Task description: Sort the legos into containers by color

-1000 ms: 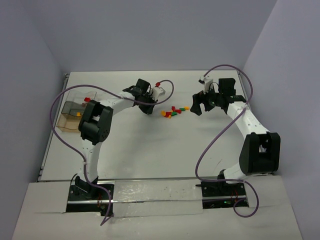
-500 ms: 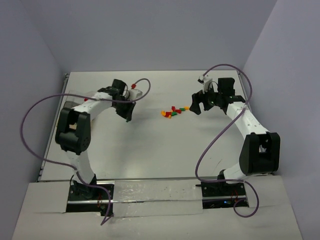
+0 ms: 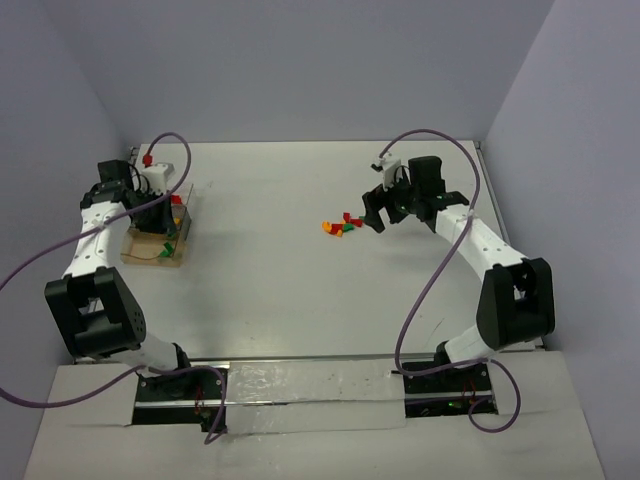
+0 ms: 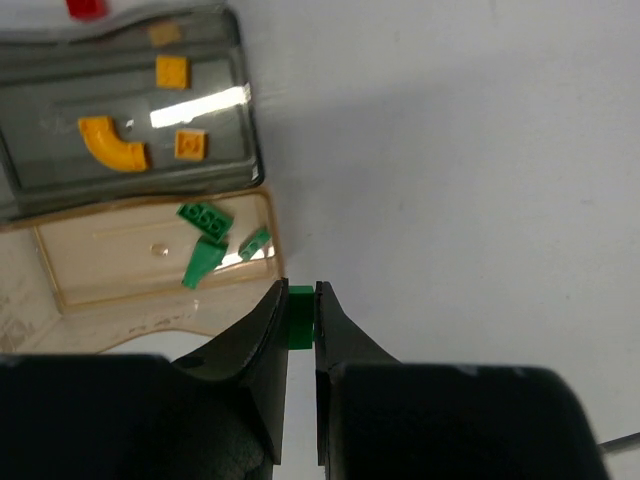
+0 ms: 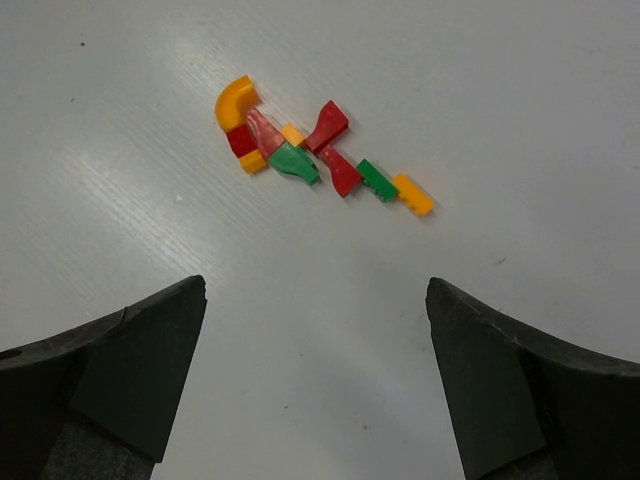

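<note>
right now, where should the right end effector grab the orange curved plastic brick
Likely its free end, from straight above: the orange curved plastic brick sticks out of the pile over bare table there, while its other end butts a small red brick, leaving no finger room.

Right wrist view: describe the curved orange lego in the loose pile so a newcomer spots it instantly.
On the white table, ahead of the open right pincer, lies a loose pile of legos. The curved orange lego sits at the pile's upper-left end, touching a red brick. It is the only arc-shaped piece there; other orange ones are blocky.
</note>
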{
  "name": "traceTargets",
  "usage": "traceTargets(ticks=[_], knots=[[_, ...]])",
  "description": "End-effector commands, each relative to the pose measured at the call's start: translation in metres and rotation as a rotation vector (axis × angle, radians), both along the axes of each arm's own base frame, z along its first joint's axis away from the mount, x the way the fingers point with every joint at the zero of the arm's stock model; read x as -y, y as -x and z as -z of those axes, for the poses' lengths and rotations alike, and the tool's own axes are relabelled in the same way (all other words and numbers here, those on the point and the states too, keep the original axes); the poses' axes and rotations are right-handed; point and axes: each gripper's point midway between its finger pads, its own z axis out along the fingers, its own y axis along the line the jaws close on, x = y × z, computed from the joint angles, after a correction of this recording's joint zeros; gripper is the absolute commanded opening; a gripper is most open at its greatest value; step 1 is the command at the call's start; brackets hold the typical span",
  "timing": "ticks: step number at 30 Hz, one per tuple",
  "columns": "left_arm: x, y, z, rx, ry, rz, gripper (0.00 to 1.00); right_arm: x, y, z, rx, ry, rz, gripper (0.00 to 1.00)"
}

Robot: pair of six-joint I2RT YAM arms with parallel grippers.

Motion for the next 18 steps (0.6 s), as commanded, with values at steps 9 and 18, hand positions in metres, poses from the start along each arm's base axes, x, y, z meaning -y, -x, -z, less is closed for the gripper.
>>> traceTargets(ticks=[9, 18], knots=[[-0.052, 0.007, 0.047, -0.069, -0.036, -0.114, 0.03, 0.002, -0.02, 0.0, 0.025, 0.051, 0.035, 0.97], [-0.07, -0.012, 0.059, -0.049, -0.066, -0.163, 0.12, 0.005, -0.021, 0.007, 0.013, 0.077, 0.036, 0.97]])
